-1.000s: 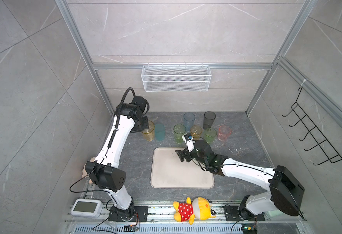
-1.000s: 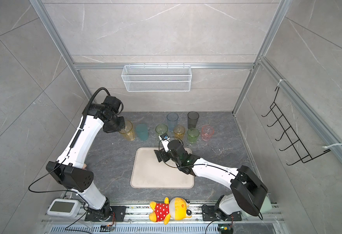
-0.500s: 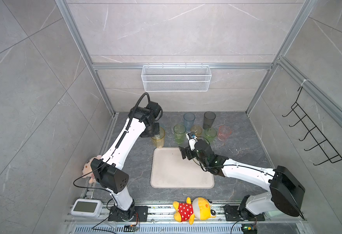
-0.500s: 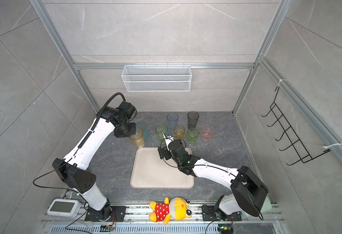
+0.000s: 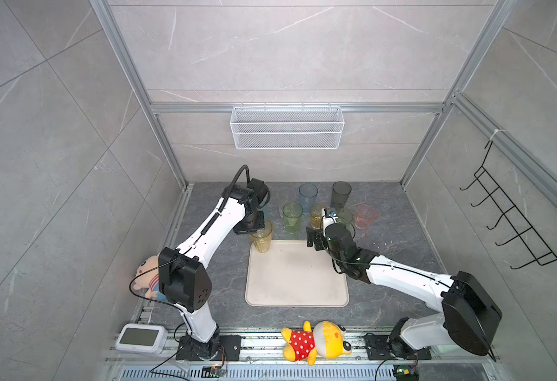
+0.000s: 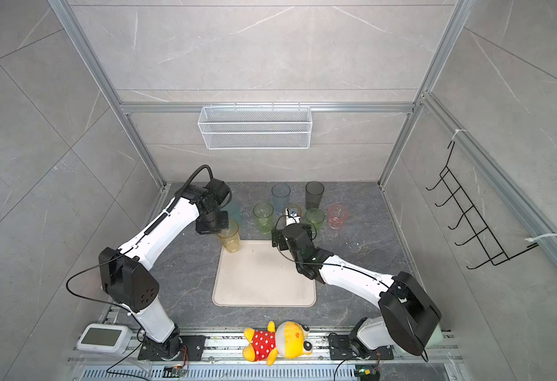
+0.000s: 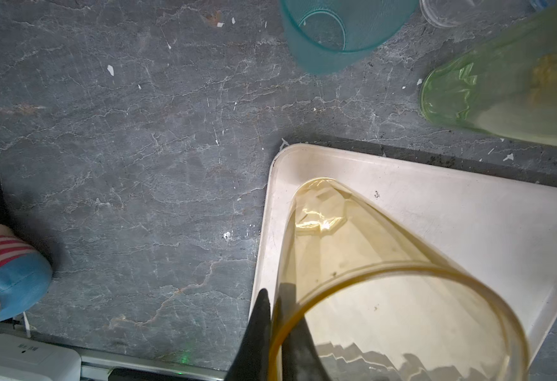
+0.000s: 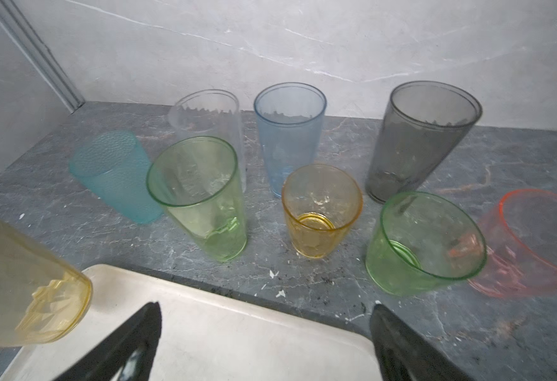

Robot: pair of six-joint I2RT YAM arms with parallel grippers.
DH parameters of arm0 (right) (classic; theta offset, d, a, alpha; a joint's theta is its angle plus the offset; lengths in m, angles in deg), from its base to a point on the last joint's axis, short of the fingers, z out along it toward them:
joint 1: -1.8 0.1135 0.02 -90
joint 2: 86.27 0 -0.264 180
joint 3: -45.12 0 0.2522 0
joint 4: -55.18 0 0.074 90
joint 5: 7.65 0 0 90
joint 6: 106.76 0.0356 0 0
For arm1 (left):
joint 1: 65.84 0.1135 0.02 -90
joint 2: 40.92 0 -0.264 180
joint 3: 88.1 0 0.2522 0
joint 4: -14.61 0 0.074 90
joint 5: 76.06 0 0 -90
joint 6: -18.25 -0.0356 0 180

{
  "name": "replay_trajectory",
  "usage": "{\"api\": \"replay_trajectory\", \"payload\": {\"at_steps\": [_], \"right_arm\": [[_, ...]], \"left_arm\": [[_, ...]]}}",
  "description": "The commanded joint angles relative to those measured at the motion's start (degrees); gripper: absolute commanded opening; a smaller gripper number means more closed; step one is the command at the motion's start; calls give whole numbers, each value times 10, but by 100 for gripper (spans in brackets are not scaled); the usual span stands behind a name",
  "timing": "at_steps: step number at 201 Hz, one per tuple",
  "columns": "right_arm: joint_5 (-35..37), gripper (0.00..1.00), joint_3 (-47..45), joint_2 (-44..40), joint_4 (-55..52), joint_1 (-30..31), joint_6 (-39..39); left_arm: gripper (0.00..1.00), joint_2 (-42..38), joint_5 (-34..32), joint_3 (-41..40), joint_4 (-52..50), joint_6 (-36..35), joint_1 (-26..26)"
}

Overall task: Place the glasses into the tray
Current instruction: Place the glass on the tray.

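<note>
Over the far left corner of the large flat cream plastic tray (image 5: 296, 280): tall yellow translucent tumbler (image 5: 262, 240), pinched at its rim by the left gripper (image 7: 275, 293), jaws pressed together on the glass wall. Base touching the tray or just above it, impossible to tell. One second back, same tumbler off the tray, at the left end of the row beside the teal dimpled tumbler (image 8: 115, 174); since carried across to the tray corner. Right gripper (image 8: 265, 315) spread wide and holding nothing, shifted from over the tray to its far edge, facing the short amber tumbler (image 8: 320, 211). Beyond that edge on the dark grey stone-look table (image 5: 386, 237), all unmoved: clear tumbler (image 8: 204, 112), tall green tumbler (image 8: 201, 198), pale blue tumbler (image 8: 290, 132), smoke-grey tumbler (image 8: 418, 142), short green tumbler (image 8: 425, 244), pink tumbler (image 8: 534, 244).
</note>
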Motion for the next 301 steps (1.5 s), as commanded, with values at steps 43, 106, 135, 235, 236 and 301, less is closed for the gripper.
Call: {"api": "replay_trajectory", "payload": {"at_steps": [43, 106, 135, 235, 236, 301], "right_arm": [[-5, 100, 6, 0, -42, -19, 54], [-6, 100, 20, 10, -61, -23, 60], [-16, 99, 21, 11, -61, -25, 61], [-32, 99, 13, 6, -48, -27, 60], [-32, 99, 13, 6, -48, -28, 60], [-34, 99, 15, 9, -50, -27, 59]], "left_arm": [[0, 16, 4, -22, 39, 17, -2], [0, 30, -4, -35, 48, 15, -1], [0, 35, -1, -39, 52, 17, -1], [0, 49, -16, -42, 52, 15, -1], [0, 49, -17, -42, 52, 15, -1], [18, 46, -19, -44, 51, 19, 0]]}}
